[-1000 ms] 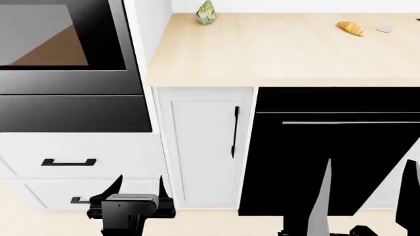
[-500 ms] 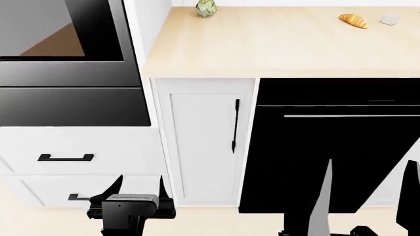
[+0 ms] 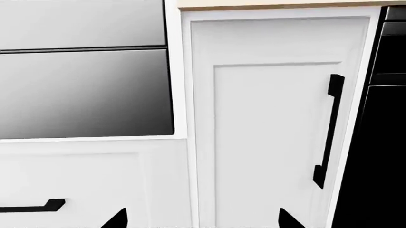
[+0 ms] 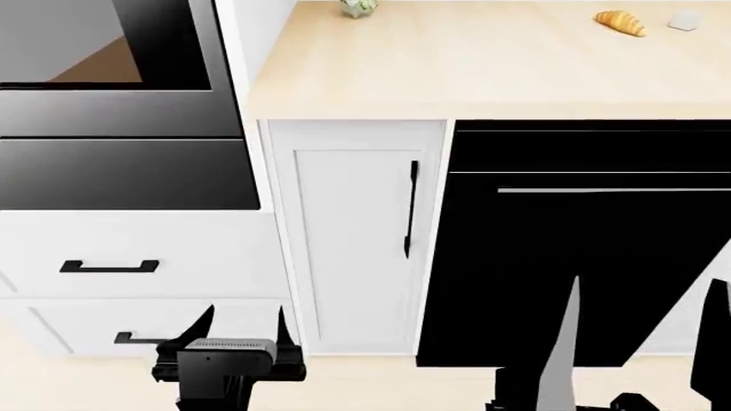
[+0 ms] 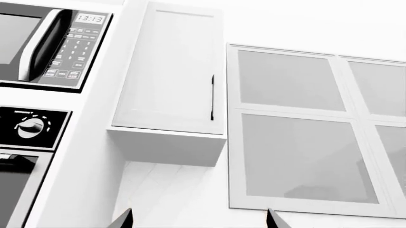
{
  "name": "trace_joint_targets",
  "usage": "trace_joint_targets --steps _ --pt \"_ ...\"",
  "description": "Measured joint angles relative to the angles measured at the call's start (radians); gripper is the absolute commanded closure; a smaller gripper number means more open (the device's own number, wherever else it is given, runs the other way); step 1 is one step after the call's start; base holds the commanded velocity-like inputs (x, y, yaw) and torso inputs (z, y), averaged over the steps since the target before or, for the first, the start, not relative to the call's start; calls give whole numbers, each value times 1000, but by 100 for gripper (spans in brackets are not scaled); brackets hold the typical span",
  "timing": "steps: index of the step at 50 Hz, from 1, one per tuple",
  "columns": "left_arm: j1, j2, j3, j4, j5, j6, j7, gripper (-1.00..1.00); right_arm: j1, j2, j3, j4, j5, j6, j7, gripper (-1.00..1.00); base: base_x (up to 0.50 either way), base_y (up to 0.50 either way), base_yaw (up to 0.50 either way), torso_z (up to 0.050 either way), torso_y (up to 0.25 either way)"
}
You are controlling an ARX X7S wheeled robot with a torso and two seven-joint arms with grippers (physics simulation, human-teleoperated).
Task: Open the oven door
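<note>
View drifting down; oven door (image 4: 109, 51) untouched.
Cabinetry sits higher in frame than before; both grippers, left gripper (image 4: 240, 330) and right gripper (image 4: 645, 338), fingers apart, empty.

oven door (image 4: 109, 43): glossy black glass, grey metal frame
panel under it (image 4: 126, 175): smooth, shiny, dark
countertop (image 4: 480, 68): pale wood, matt
cabinet door (image 4: 354, 248): smooth matt white
dishwasher front (image 4: 571, 257): glossy black, silver bar

You've got a wooden countertop (image 4: 480, 77) with a croissant (image 4: 621, 22) near its far right, white cabinet door (image 4: 354, 248) with black vertical handle (image 4: 409, 208), black dishwasher front (image 4: 583, 265) beside it, white drawers (image 4: 171, 265) lower left, microwave (image 5: 47, 47) high up
</note>
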Motion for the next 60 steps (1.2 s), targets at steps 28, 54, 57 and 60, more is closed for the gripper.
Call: trace_joint_targets --steps 28,54,57,60 --pt "-4 -10 12 0 -12 2 -10 -100 4 14 -9 2 -3 -9 16 -100 0 0 252 0 0" --pt "-5 -20 23 -1 -20 6 -21 -100 3 26 -17 -2 0 -8 30 -100 0 0 500 0 0" --pt "-5 -21 24 -1 -21 6 -22 -100 3 27 -17 -3 1 -8 32 -100 0 0 500 0 0" --pt "-6 -22 26 -1 -22 6 -23 -100 3 28 -18 -4 1 -7 33 -100 0 0 417 0 0"
